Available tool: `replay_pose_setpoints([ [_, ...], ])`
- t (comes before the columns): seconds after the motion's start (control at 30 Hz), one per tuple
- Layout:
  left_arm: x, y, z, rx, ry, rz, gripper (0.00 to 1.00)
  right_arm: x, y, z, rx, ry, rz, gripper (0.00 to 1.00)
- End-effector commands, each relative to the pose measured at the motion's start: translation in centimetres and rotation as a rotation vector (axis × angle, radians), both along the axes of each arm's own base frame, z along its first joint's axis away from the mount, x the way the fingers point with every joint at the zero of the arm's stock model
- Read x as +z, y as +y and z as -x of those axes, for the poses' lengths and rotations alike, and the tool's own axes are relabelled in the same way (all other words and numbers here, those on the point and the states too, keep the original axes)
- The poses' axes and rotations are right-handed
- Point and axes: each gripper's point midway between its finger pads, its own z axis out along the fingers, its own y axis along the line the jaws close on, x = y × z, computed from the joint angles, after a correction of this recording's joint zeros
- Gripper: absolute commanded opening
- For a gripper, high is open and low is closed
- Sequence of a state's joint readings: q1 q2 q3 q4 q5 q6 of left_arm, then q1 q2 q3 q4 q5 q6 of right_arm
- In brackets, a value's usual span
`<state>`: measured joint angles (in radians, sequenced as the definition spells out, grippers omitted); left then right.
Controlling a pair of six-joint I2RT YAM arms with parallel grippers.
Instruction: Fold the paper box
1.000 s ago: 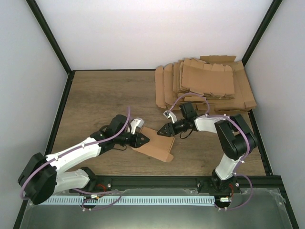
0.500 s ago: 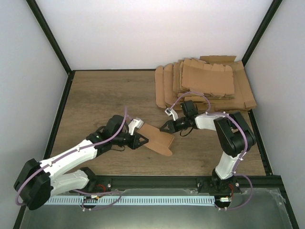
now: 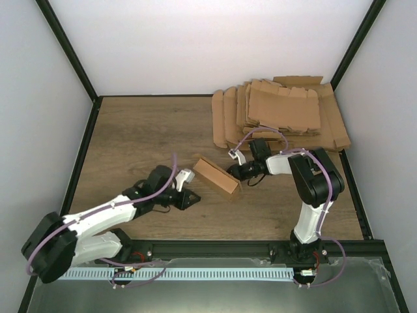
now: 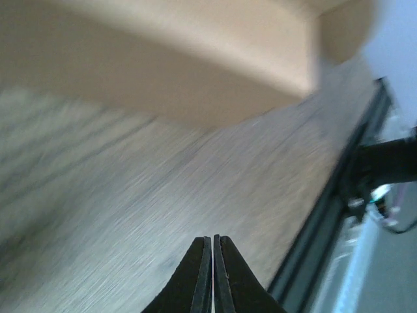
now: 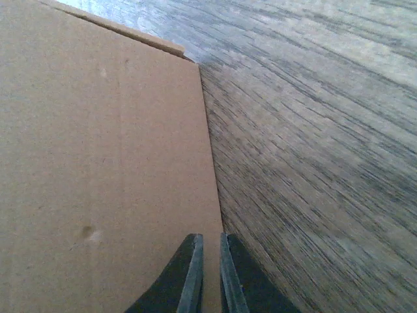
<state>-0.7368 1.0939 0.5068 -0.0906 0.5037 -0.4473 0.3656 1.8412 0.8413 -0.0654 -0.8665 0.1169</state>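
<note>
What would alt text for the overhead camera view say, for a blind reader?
At the middle of a wooden table, the right tool pinches one end of a small folded brown box. The left tool is shut beside it, not touching. Flat cardboard blanks are piled far right.

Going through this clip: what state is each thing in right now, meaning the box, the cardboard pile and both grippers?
brown creased cardboard paper box: partly folded into an oblong, held at its right end.
pile of flat brown cardboard blanks: unfolded, loosely stacked at the far right.
left gripper: shut, empty, apart from the box.
right gripper: closed on the box's edge.
</note>
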Motion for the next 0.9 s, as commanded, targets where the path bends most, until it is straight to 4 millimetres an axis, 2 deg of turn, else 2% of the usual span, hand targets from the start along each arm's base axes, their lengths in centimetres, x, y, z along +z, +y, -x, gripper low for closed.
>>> replay_pose_setpoints([
  [0.0,-4.5,0.5,-1.3,0.09,0.008,-0.048,0.04,0.8,0.4,-0.8,0.006,-0.024,-0.025,0.1],
  [0.17,-2.6,-2.0,-4.7,0.132,-0.044,0.007,0.04,1.2,0.3,-0.9,0.002,-0.037,-0.021,0.14],
  [0.27,-2.3,-1.9,-5.3,0.162,-0.063,0.012,0.04,1.7,0.1,-1.5,-0.026,-0.06,0.001,0.16],
  [0.4,-3.1,-0.9,-5.4,0.194,-0.069,-0.028,0.04,2.3,-1.0,-2.6,-0.12,-0.112,0.063,0.2],
  [0.5,-3.0,0.1,-6.0,0.249,-0.087,-0.061,0.04,3.3,-2.6,-3.6,-0.226,-0.168,0.132,0.2],
  [0.7,-3.0,3.6,-8.9,0.402,-0.049,-0.13,0.04,6.4,-5.9,-4.5,-0.418,-0.276,0.229,0.2],
  [0.87,-2.9,7.2,-10.5,0.539,-0.027,-0.123,0.04,7.9,-9.3,-3.5,-0.595,-0.308,0.295,0.06],
])
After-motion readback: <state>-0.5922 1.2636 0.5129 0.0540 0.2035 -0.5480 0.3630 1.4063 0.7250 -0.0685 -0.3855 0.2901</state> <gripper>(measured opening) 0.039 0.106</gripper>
